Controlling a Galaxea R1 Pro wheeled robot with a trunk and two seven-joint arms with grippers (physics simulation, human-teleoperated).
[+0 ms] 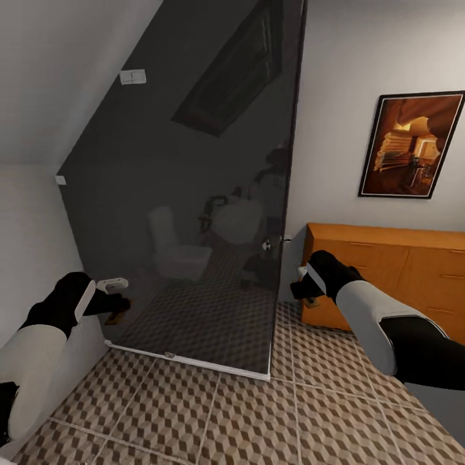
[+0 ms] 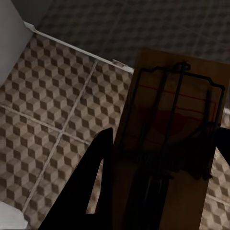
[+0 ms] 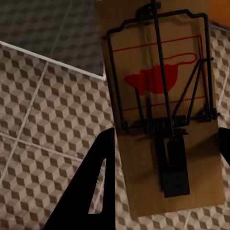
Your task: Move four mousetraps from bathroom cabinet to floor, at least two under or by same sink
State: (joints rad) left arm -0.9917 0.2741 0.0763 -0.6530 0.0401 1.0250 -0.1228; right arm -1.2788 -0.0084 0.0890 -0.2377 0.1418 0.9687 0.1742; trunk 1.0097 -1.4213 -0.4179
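Mousetraps ride one in each gripper, carried flat so they can go straight down onto tile. The left gripper (image 1: 115,309) pinches a mousetrap (image 2: 175,143) by its near end, the board jutting out over the bathroom floor (image 2: 52,110) beside the dark glass shower screen (image 1: 194,213). The right gripper (image 1: 303,290) pinches its own mousetrap (image 3: 160,105) likewise, wire and red mouse print facing up, held in front of the cabinet (image 1: 394,271) at that chest's left end. Both arms hang low and apart, probably to keep the boards from knocking together. A framed picture (image 1: 411,144) hangs above the cabinet. Setting them down by a sink looks like the remaining job.
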